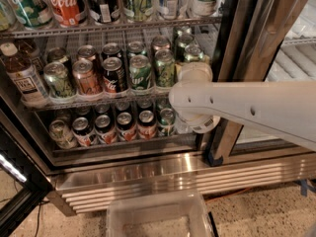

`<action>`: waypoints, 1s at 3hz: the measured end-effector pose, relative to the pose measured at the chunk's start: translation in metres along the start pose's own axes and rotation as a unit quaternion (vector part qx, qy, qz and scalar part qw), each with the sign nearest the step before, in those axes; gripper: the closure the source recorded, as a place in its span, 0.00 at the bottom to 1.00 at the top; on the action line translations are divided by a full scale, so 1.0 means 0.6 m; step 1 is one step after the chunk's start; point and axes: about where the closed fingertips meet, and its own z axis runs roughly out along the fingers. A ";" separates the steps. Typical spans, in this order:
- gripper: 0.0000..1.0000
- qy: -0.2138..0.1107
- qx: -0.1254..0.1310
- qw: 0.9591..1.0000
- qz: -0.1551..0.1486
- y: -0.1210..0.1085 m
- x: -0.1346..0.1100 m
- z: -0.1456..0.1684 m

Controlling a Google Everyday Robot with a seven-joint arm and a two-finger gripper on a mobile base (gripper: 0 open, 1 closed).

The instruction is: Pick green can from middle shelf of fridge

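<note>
The fridge (148,168) stands open before me. Its middle shelf (98,101) holds rows of cans. Dark green cans (193,53) stand at the right end, one behind another. A brighter green "UP" can (140,73) and another green can (164,67) stand to their left, then a black can and copper cans. My white arm (247,110) reaches in from the right. Its wrist (193,74) is right in front of the dark green cans. The gripper is hidden behind the wrist, at the shelf's right end.
Cans fill the rack above. A glass bottle (22,78) stands at the middle shelf's left end. More cans (126,125) sit on the lower shelf. A black door post (232,58) is just right of the wrist. A clear plastic bin (158,216) sits below.
</note>
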 end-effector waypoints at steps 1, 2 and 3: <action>0.83 0.003 -0.004 1.000 0.007 -0.001 0.000 0.015; 1.00 0.003 -0.003 1.000 0.010 -0.006 -0.001 0.018; 1.00 0.005 -0.036 0.999 0.036 -0.016 -0.005 0.000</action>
